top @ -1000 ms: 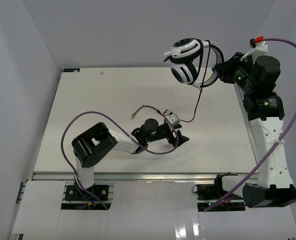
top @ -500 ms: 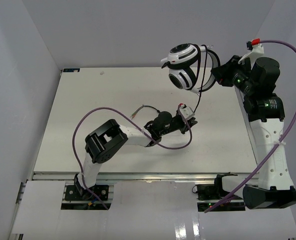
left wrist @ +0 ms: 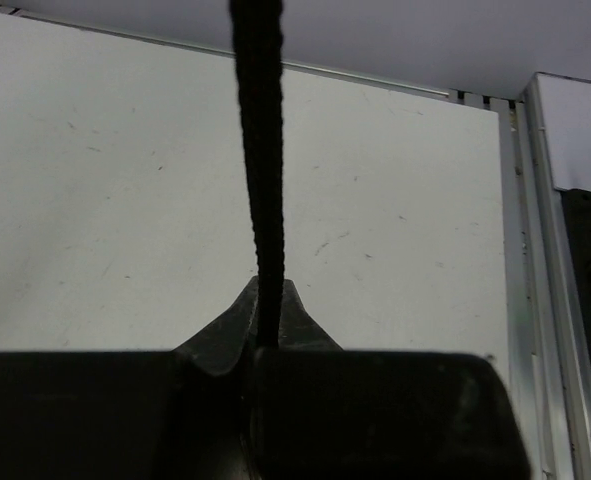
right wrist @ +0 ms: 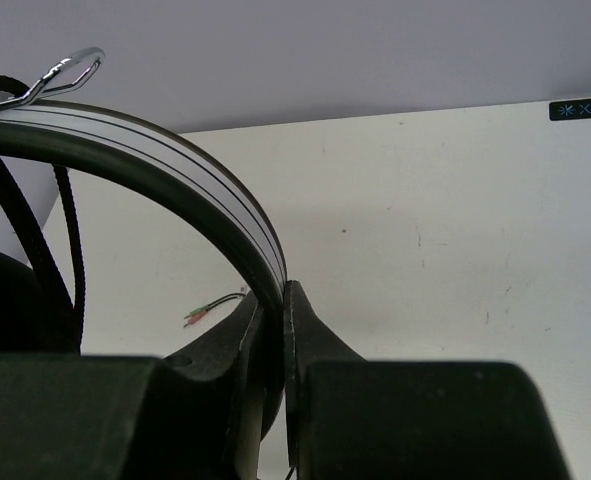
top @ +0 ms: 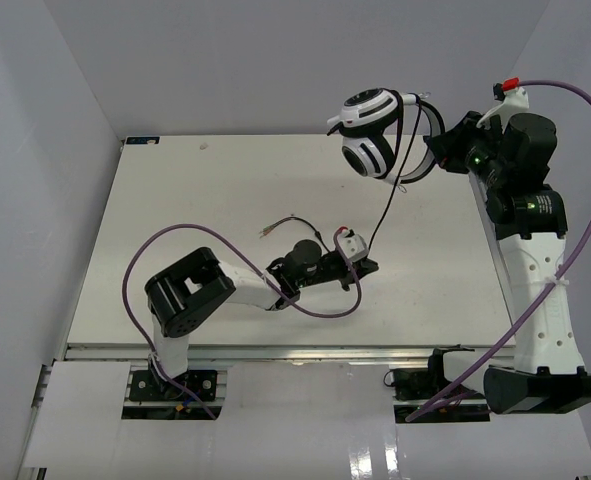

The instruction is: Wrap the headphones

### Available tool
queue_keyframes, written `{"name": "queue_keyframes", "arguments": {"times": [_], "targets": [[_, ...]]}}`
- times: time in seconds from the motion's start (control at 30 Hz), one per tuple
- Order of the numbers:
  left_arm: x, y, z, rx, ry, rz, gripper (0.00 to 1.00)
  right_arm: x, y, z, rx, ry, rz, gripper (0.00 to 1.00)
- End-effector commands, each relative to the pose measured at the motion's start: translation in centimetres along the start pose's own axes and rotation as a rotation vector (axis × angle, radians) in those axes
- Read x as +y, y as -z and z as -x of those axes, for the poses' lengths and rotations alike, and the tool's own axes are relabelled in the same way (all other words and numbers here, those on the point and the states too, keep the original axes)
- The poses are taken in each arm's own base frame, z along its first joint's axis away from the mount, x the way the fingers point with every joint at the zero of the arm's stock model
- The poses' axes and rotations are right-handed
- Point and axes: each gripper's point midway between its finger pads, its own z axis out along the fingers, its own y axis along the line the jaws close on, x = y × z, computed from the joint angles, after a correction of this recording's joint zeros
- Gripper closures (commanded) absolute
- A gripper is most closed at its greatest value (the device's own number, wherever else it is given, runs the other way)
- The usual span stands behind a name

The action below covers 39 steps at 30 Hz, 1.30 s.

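- Near table (top: 175, 200) centre, six o'clock of headphones (top: 368, 140): left gripper (top: 360, 267), wide a second ago, now clamped on cable (left wrist: 263, 150).
- Right gripper (right wrist: 275, 310) pinching headband (right wrist: 175, 185) aloft.
- Winding likely next.

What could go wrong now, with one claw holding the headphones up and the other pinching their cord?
The right claw grips only the thin headband of the headphones, so a hard pull on the cord might tug them loose. The cord sits between the very tips of the left claw and may slip out.
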Motion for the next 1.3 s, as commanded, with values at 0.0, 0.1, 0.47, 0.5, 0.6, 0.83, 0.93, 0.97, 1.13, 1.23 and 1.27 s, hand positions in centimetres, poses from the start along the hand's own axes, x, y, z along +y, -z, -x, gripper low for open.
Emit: {"name": "queue_keyframes", "arguments": {"times": [0.0, 0.1, 0.47, 0.5, 0.6, 0.83, 0.93, 0.97, 1.13, 1.23, 1.27], "targets": [[-3.7, 1.3, 3.3, -0.046, -0.061, -0.14, 1.0, -0.5, -0.6, 2.0, -0.086, 0.007, -0.022, 0.92], [-3.7, 2.2, 3.1, -0.046, -0.07, -0.125, 1.0, -0.6, -0.5, 1.9, -0.082, 0.01, -0.02, 0.92], [2.2, 5.3, -2.0, 0.108, -0.011, -0.064, 1.0, 7.0, 4.3, 1.7, -0.021, 0.144, 0.508, 0.92], [2.9, 5.4, -1.9, 0.11, -0.008, -0.057, 1.0, 8.0, 5.2, 0.5, 0.005, 0.17, 0.599, 0.92], [4.6, 6.0, -1.5, 0.118, -0.007, -0.036, 1.0, 9.5, 6.9, -1.3, 0.012, 0.276, 0.762, 0.92], [9.7, 8.5, 2.5, 0.119, 0.042, -0.014, 1.0, 8.8, 8.6, -4.2, -0.006, 0.551, 0.792, 0.92], [10.4, 9.9, 5.7, 0.116, 0.121, -0.099, 0.97, 5.7, 7.3, -4.9, -0.014, 0.772, 0.636, 0.92], [9.9, 10.2, 6.6, 0.121, 0.155, -0.144, 0.96, 4.5, 6.9, -5.4, 0.002, 0.814, 0.581, 0.92], [8.1, 11.0, 10.3, 0.215, 0.336, -0.31, 0.9, -0.4, 5.3, -8.0, 0.049, 1.028, 0.404, 0.92], [7.0, 10.9, 11.1, 0.245, 0.478, -0.406, 0.87, -2.3, 4.4, -8.1, 0.061, 1.097, 0.298, 0.92], [6.6, 11.0, 11.5, 0.253, 0.529, -0.431, 0.85, -2.7, 4.2, -8.1, 0.061, 1.119, 0.271, 0.92]]}}
